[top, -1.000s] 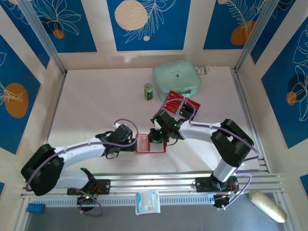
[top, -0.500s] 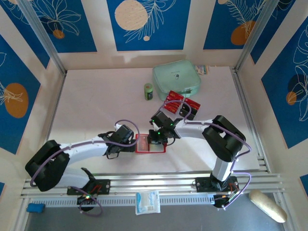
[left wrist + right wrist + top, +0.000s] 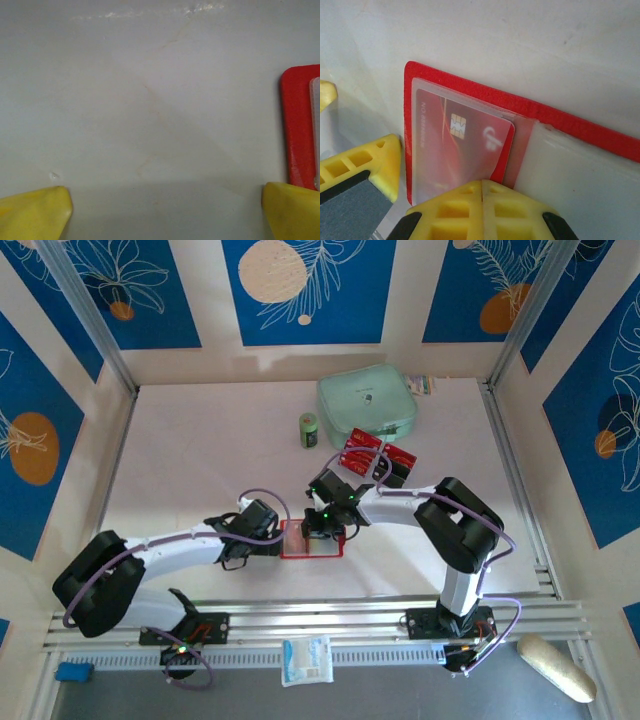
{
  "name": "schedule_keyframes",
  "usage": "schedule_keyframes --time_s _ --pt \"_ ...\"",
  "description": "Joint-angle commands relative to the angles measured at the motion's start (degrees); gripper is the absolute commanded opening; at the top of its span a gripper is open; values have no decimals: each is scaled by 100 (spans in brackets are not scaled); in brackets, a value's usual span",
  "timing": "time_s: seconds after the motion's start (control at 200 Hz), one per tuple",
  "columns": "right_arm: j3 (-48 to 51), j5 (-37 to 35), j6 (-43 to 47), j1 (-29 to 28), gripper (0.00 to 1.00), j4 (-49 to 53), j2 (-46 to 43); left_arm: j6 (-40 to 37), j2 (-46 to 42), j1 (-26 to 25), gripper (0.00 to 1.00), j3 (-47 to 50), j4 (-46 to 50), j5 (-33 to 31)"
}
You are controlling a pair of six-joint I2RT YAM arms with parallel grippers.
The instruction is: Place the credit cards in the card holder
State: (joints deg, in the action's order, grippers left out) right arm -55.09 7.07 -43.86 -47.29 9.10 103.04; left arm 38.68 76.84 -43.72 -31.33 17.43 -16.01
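**Red card nosed into the pocket**

White table (image 3: 200, 460), blue floral walls. The card holder (image 3: 312, 541) lies open at centre. The right gripper (image 3: 482, 192), tips pressed together on a red card (image 3: 462, 142), noses it into the clear pocket. The left gripper (image 3: 162, 212), splayed wide and empty, flanks the holder's edge (bracing it, I'd guess). Red and black packets wait near the mint pouch (image 3: 365, 405).
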Motion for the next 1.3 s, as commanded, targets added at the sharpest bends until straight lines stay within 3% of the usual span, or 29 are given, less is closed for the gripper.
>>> schedule_keyframes --time_s 0.0,0.405,0.775,1.08,1.295 --pt "-77 133 26 -31 2 200 -264 14 133 57 100 153 -224 186" --pt "383 42 -113 -52 2 128 -534 0 139 58 100 165 -253 205" --pt "175 157 -118 -167 1 95 -409 5 -41 57 100 102 -85 196" --pt "171 -125 205 211 2 630 -1359 11 -895 92 100 -267 670 107" --pt "358 -350 514 707 3 914 -1925 -33 -1290 99 100 -725 833 372"
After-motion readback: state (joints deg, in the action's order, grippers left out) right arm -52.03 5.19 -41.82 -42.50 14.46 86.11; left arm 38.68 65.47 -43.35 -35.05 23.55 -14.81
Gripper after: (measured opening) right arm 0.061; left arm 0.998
